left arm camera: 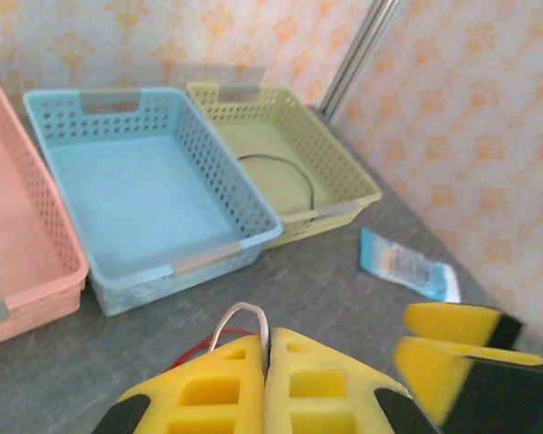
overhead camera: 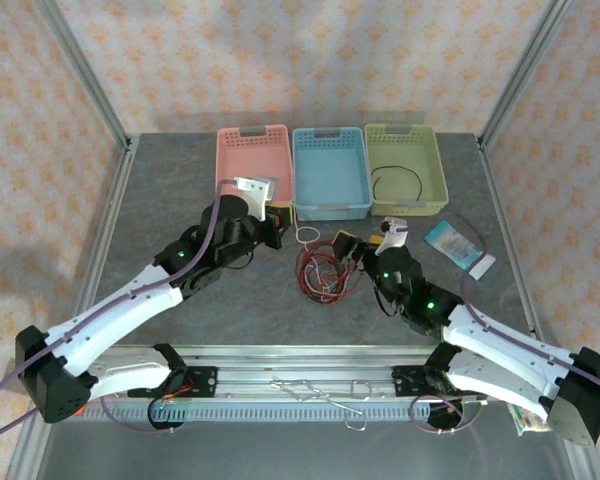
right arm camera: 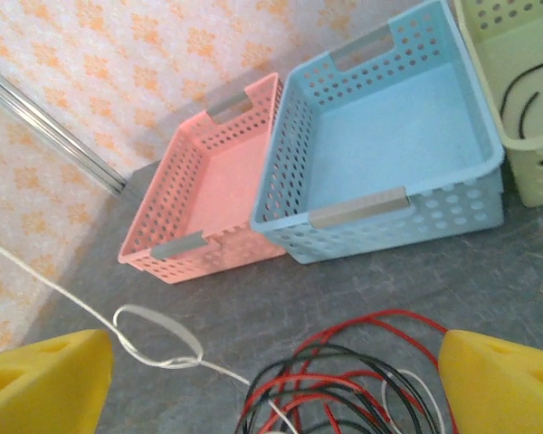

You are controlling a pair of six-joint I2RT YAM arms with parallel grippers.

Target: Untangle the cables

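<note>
The cables (overhead camera: 325, 270) look light and limp to us, best taken at one free loop; our left pincer (left arm camera: 265, 354) pinches the white cable (left arm camera: 240, 312), our right pincer (right arm camera: 273, 375) gapes wide.

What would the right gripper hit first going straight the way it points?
Probably the cables, tangled just ahead of the right gripper; the blue basket sits beyond, though depth is unclear.

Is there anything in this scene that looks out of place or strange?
Yes. A blue and white packet lies on the table right of the green basket; it is no cable. The cables lie tangled in front of the blue basket.
</note>
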